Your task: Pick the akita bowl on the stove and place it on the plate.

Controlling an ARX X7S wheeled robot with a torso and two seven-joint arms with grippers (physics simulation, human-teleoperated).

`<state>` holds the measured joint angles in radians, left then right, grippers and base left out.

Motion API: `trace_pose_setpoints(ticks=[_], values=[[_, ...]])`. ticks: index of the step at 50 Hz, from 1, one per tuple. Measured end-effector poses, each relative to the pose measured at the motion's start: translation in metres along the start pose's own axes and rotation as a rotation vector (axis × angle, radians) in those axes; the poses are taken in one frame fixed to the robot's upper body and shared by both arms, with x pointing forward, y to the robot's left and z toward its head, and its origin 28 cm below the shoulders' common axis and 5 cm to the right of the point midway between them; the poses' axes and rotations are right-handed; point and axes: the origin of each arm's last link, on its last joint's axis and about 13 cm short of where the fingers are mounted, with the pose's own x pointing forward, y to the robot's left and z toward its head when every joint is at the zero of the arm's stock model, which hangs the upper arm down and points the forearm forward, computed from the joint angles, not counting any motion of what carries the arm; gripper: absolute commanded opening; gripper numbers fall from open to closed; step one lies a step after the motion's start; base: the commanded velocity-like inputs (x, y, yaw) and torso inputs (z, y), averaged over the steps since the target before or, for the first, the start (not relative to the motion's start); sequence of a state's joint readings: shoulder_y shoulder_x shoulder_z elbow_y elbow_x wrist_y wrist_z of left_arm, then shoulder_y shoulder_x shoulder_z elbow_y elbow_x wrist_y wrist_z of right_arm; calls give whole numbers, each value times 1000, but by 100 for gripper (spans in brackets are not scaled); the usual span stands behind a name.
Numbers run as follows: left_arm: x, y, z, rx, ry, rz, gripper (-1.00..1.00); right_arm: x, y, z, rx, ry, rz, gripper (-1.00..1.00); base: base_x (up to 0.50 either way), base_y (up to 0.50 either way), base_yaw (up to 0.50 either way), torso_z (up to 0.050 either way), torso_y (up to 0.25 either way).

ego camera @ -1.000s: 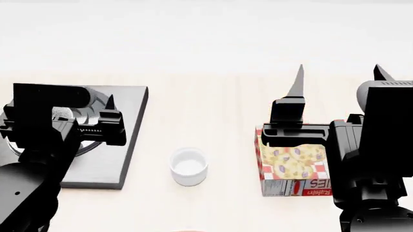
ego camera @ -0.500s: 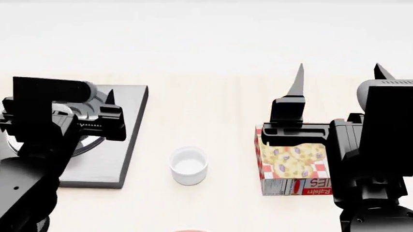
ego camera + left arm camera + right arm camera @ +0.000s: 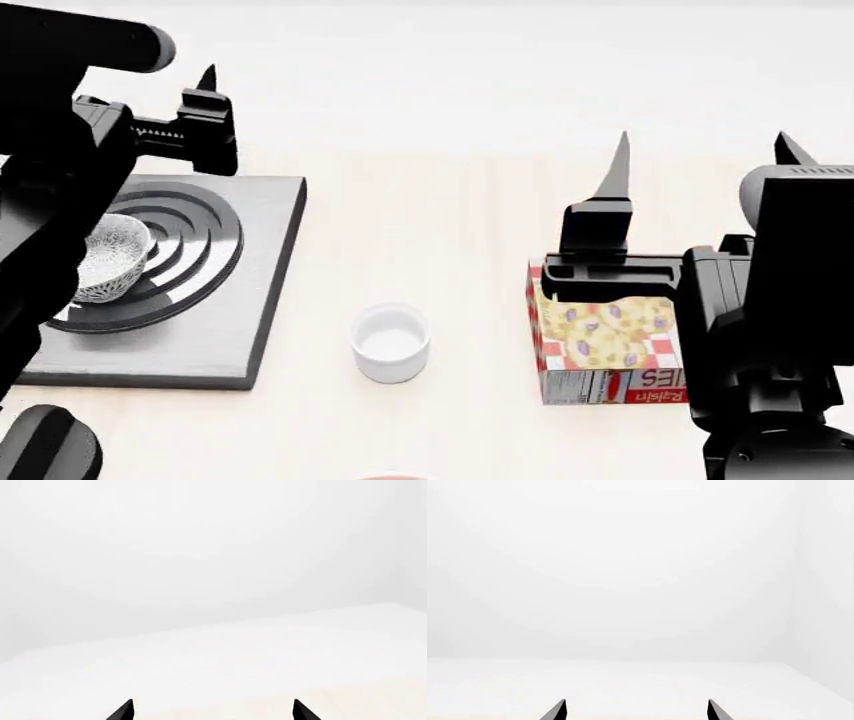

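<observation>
The akita bowl, white with fine grey speckling, stands upright on the black rings at the left of the dark grey stove. My left gripper is open and holds nothing. It is raised above and beyond the stove's far edge, clear of the bowl, and one fingertip shows in the head view. My right gripper is open and empty, above a cookie box. Only a thin reddish sliver of the plate shows at the bottom edge of the head view.
A small plain white cup stands on the pale wooden table between the stove and a cookie box with a red-checked print. The box lies under my right arm. Both wrist views show only white wall and pale tabletop.
My left arm has risen and moved toward the far side, uncovering the bowl and the stove's rings. The right arm has not moved.
</observation>
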<state>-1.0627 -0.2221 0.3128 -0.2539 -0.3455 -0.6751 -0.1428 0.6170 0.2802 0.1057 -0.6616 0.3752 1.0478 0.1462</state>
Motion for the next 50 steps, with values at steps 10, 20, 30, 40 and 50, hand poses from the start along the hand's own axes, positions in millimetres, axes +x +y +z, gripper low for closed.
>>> trace_pose_setpoints(ticks=[10,20,30,40,50], values=[[16,9,23,-14,16,-5,100,0,0,0,2,0,-1,100,0,0,0,0,0],[29,17,37,-90,75,21,100,-1,0,1,4,0,-2,100,0,0,0,0,0],[39,19,51,-153,122,24,100,-1,0,1,5,0,-2,100,0,0,0,0,0],[46,18,55,-182,134,24,100,-1,0,1,5,-1,-2,100,0,0,0,0,0],[50,18,55,-165,108,24,100,-1,0,1,6,-1,-2,100,0,0,0,0,0]])
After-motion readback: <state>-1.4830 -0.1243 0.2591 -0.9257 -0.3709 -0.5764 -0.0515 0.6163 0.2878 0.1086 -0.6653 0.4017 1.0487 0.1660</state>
